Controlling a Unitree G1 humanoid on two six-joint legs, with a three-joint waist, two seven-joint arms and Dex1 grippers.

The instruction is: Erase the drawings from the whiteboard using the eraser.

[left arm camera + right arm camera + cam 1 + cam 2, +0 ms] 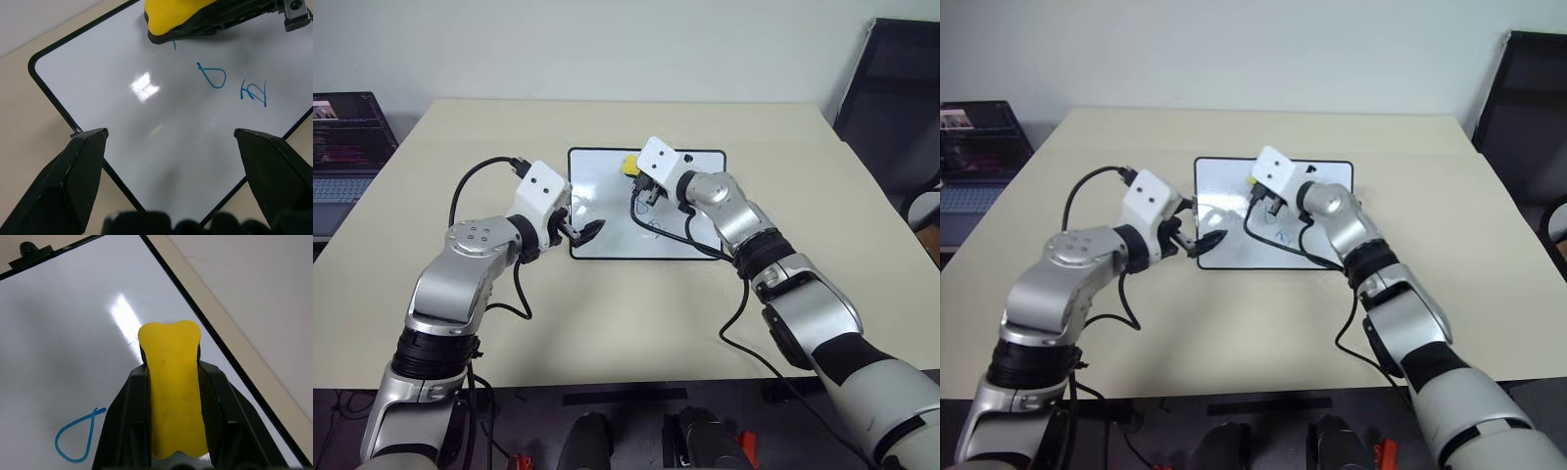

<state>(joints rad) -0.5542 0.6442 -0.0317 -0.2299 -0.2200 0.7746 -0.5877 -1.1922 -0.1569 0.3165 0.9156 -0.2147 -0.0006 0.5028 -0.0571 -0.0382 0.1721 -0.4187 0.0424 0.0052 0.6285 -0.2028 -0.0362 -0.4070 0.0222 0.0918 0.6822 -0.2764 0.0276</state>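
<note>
Right gripper (171, 396) fingers clamp the yellow eraser (172, 387) over the whiteboard (607, 196) on the worktop (822, 235), beside blue drawings (230, 83). Left gripper (171, 171) fingers wide, straddling the frame edge, likely bracing it.

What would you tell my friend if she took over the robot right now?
Right gripper: fingers shut on the small yellow eraser with a black base, held over the far part of the glossy white whiteboard with a thin black frame.
Left gripper: fingers open, holding nothing, astride the whiteboard's near left corner.
Whiteboard lies flat on the beige table.
Done: eraser picked up and brought over the board.
Left: the blue marker drawings are there to wipe; a loop and a scribble show clearly, and a bit of a third peeks out at the eraser's edge.
</note>
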